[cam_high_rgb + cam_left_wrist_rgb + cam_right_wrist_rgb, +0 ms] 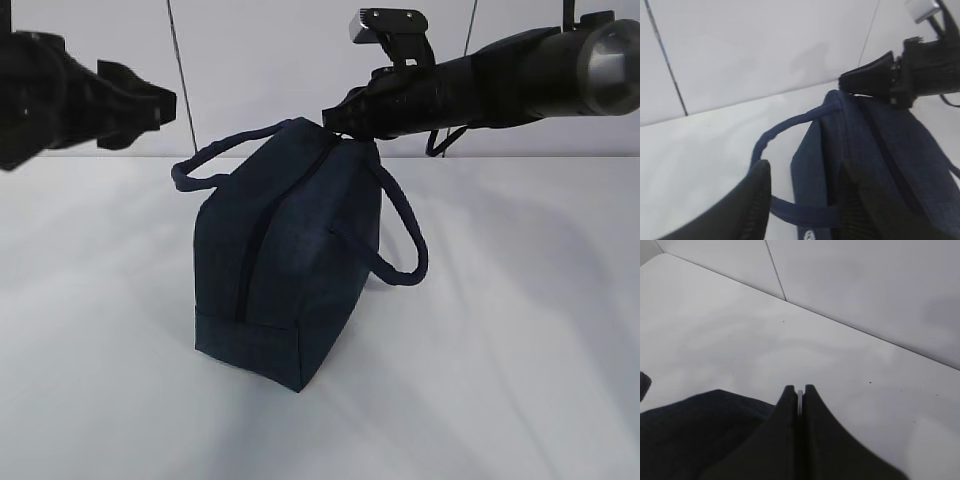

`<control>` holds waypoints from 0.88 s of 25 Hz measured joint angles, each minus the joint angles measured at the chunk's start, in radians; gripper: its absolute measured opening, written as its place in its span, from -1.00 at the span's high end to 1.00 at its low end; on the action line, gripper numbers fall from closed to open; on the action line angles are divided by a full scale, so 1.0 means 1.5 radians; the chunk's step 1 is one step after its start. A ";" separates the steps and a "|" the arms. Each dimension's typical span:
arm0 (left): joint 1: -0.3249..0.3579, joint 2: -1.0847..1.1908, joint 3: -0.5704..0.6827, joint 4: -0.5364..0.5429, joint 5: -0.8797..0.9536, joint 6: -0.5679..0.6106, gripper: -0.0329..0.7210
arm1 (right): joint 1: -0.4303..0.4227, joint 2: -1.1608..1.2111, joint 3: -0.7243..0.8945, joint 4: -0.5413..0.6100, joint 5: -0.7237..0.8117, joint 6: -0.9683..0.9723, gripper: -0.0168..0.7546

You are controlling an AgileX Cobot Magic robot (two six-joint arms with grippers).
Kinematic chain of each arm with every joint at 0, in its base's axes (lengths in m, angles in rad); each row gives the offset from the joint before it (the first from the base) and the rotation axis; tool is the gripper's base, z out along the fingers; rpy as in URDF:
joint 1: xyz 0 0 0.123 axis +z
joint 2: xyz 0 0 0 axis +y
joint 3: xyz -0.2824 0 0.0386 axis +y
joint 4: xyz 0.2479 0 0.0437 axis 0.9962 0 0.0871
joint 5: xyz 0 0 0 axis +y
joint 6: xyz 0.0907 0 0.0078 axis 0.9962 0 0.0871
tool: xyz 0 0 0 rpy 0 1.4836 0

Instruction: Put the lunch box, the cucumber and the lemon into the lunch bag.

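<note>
The lunch bag (290, 260) stands upright near the middle of the white bench (520, 330), a boxy dark navy fabric bag with its zipper seam running over the top and down the near end. One loop handle (215, 160) arches out toward the left edge of the bench and the other handle (405, 240) hangs down the bag's right side. The right gripper (335, 118) reaches in from the right and sits at the top rear end of the bag, its jaws pressed together on a thin metal ring (800, 401) that shows as a pale sliver between the fingertips in the right wrist view. The left gripper (165, 105) hovers above the left part of the bench, apart from the bag; in the left wrist view its black fingers (752, 200) stand parted on either side of the near end of the bag and the left handle, with nothing held between them.
</note>
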 joint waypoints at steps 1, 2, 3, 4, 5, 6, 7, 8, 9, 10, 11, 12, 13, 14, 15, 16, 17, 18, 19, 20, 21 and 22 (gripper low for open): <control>0.005 0.007 -0.033 0.003 0.040 0.000 0.07 | 0.000 0.000 0.000 0.000 0.002 0.000 0.99; 0.011 0.015 -0.065 0.005 0.086 0.000 0.08 | 0.000 0.000 0.000 0.000 0.002 0.000 0.99; 0.017 0.022 -0.092 0.006 0.132 0.000 0.09 | 0.000 0.000 0.000 0.000 0.002 0.000 0.99; 0.021 0.032 -0.125 0.006 0.171 0.000 0.11 | 0.000 0.000 0.000 0.000 0.002 0.000 0.99; 0.023 0.042 -0.159 0.008 0.216 0.000 0.13 | 0.000 0.000 0.000 0.000 0.002 0.000 0.99; 0.026 0.054 -0.193 0.008 0.261 0.000 0.15 | 0.000 0.000 0.000 0.000 0.002 0.000 0.99; 0.029 0.065 -0.221 0.004 0.298 0.002 0.16 | 0.000 0.000 0.000 0.000 0.002 0.000 0.99; 0.032 0.081 -0.256 0.001 0.344 0.002 0.17 | 0.000 0.000 0.000 0.000 0.002 0.000 0.99; 0.034 0.101 -0.291 -0.009 0.391 0.008 0.17 | 0.000 0.000 0.000 0.000 0.002 0.000 0.99; 0.038 0.118 -0.320 -0.021 0.439 0.018 0.17 | 0.000 0.000 0.000 0.000 0.002 0.000 0.99; 0.041 0.141 -0.354 -0.038 0.478 0.030 0.17 | 0.000 0.000 0.000 0.000 0.003 0.000 0.99; 0.044 0.164 -0.388 -0.054 0.519 0.047 0.17 | 0.000 0.000 0.000 0.000 0.003 0.000 0.99; 0.049 0.187 -0.420 -0.074 0.556 0.065 0.17 | 0.000 0.000 0.000 0.000 0.003 0.000 0.99; 0.052 0.205 -0.445 -0.094 0.588 0.082 0.17 | 0.000 0.000 0.000 0.000 0.004 0.000 0.99; 0.054 0.225 -0.475 -0.111 0.613 0.096 0.17 | 0.000 0.000 0.000 0.000 0.004 0.000 0.99; 0.059 0.244 -0.504 -0.132 0.643 0.108 0.17 | 0.000 0.000 0.000 0.000 0.004 0.000 0.99; 0.063 0.265 -0.528 -0.153 0.672 0.125 0.17 | 0.000 0.000 0.000 0.000 0.004 0.000 0.99; 0.068 0.281 -0.555 -0.170 0.695 0.135 0.17 | 0.000 0.000 0.000 0.000 0.004 0.000 0.99; 0.072 0.301 -0.580 -0.188 0.722 0.147 0.17 | 0.000 0.000 0.000 0.000 0.004 0.000 0.99; 0.074 0.320 -0.602 -0.201 0.746 0.155 0.18 | 0.000 0.000 0.000 0.000 0.004 0.000 0.99; 0.077 0.335 -0.620 -0.208 0.765 0.159 0.18 | 0.000 0.000 0.000 0.000 0.005 0.000 0.99; 0.078 0.352 -0.638 -0.213 0.785 0.163 0.18 | 0.000 0.000 0.000 0.000 0.007 0.000 0.99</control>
